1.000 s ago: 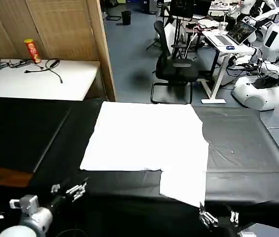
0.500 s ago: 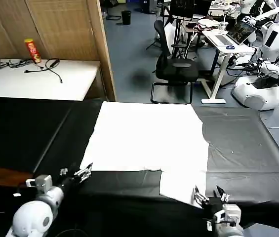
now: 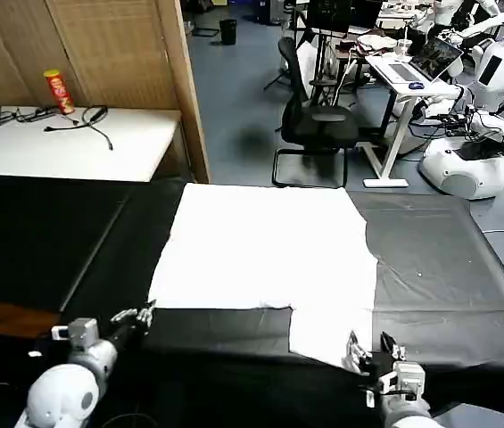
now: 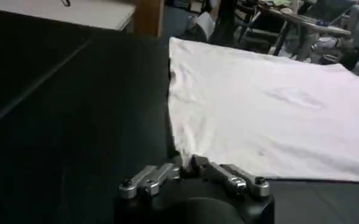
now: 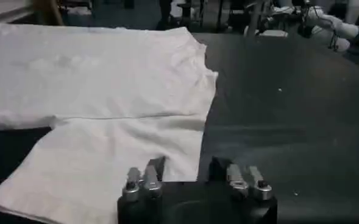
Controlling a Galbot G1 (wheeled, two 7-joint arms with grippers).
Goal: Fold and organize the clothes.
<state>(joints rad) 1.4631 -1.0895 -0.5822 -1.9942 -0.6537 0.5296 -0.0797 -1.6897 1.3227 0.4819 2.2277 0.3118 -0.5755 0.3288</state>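
Our left gripper point(image 3: 136, 315) sits low at our near left, fingers seemingly closed together in the left wrist view point(image 4: 188, 165). Our right gripper point(image 3: 369, 347) sits low at our near right, fingers parted point(image 5: 185, 167)

White rounded forearms, black wrists, silver metal-fingered left pincer point(image 3: 136, 316), right pincer point(image 3: 369, 349)

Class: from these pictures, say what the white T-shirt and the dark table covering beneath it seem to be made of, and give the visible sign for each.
White T-shirt: looks like soft, matte knit cloth, probably cotton; it lies limp with fine wrinkles and a folded-over sleeve. Dark table covering: seems a smooth sheet, perhaps vinyl or coated fabric; it shows a faint sheen and long straight creases. Neither can be told for sure by look alone.
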